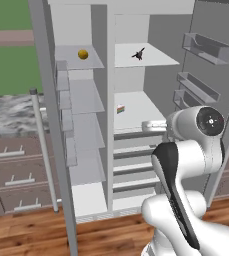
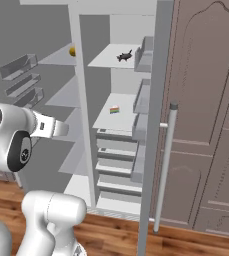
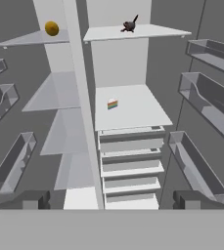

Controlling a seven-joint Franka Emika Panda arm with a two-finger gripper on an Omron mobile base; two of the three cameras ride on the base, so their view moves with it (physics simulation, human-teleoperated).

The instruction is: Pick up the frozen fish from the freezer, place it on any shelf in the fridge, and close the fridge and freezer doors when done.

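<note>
both doors open; frozen fish (image 3: 129, 25) near middle of top right shelf (image 3: 152, 32); gripper (image 3: 111, 199) fingers spread wide, holding nothing, well back from the shelves

Arm raised; hand (image 3: 111, 200) spread wide, holding nothing

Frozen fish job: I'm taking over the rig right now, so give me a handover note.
The end effector is open and empty, facing the open compartments.
The frozen fish lies on the top shelf of the wider right compartment.
The left door and right door both stand open.
Done: fish looks placed, if that compartment is the fridge.
Left: confirm that, then close both doors.
</note>
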